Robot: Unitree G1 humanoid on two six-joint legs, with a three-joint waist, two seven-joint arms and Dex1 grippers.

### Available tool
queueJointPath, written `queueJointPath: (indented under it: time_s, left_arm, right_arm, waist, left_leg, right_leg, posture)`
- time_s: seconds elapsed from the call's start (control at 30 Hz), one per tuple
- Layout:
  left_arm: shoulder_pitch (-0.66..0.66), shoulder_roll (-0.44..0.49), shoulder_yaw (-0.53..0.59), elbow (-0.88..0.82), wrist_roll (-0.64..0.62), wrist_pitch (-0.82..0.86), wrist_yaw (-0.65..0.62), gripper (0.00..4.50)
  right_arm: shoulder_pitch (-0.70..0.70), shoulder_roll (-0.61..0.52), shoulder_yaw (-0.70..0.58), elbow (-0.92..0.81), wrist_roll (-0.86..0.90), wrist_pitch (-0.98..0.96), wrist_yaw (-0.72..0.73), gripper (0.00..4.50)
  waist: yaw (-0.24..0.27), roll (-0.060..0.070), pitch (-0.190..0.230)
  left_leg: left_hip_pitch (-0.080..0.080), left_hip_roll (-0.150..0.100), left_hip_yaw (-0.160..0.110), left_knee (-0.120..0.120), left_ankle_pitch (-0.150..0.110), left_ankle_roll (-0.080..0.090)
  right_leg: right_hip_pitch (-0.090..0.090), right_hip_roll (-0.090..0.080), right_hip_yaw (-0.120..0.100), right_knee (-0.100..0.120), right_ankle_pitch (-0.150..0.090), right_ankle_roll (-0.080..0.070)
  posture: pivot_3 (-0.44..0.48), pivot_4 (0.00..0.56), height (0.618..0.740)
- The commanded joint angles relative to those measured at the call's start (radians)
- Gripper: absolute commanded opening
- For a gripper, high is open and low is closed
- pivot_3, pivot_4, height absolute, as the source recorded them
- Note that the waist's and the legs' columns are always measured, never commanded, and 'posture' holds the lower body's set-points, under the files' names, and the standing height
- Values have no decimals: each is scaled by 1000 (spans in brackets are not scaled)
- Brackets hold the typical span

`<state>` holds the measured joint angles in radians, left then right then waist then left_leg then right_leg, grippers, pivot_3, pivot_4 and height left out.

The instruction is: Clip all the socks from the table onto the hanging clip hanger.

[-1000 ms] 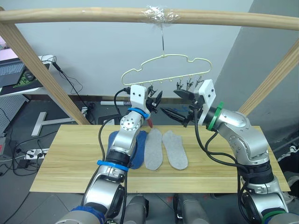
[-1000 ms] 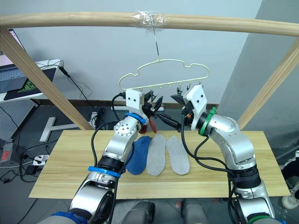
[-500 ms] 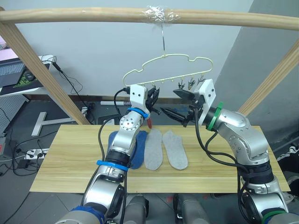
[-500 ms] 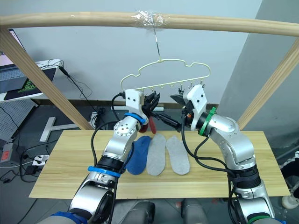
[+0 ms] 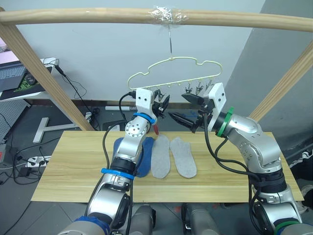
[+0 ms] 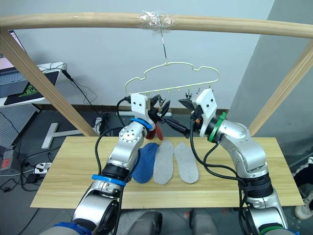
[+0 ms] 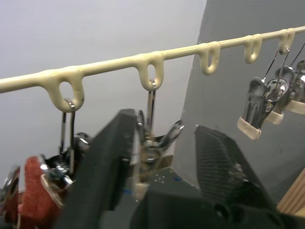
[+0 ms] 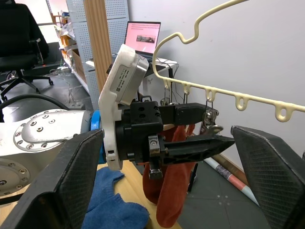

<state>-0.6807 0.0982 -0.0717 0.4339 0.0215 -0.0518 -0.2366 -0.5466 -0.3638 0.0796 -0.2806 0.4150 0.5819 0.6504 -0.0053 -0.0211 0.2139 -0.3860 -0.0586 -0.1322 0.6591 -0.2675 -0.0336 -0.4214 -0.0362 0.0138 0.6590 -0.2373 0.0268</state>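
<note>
clip hanger (image 5: 172, 68) bar level, just above my left gripper (image 7: 162, 157); left fingers spread astride one hanging clip (image 7: 151, 138). right gripper (image 8: 164, 157) nearby, fingers wide apart, empty.

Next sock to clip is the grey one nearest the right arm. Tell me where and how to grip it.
Grip the grey sock at its narrow far end, coming straight down with the right gripper. It lies flat on the table, with bare wood on its right side, so that end should pinch up freely.

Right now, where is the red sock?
The rust red sock hangs from a clip on the left end of the clip hanger, just by the left gripper, above the blue socks on the table.
</note>
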Motion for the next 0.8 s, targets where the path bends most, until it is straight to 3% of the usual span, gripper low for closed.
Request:
queueJointPath:
  time_s: [0.03, 0.8]
  left_arm:
    - [-14, 4, 5, -37, 2, -23, 3, 2418]
    - [-19, 7, -13, -40, 21, -41, -1, 2418]
  right_arm:
    - [-14, -3, -13, -38, 12, -10, 0, 4500]
    - [-6, -4, -12, -42, 13, -13, 2, 4500]
  waist:
    - [0, 0, 0]
    - [0, 0, 0]
  left_leg:
    - [0, 0, 0, 0, 0, 0]
    - [0, 0, 0, 1, 0, 0]
  right_leg:
    - [0, 0, 0, 0, 0, 0]
    - [0, 0, 0, 0, 0, 0]
  posture:
    - [-12, 210, 740]
    - [-13, 201, 740]
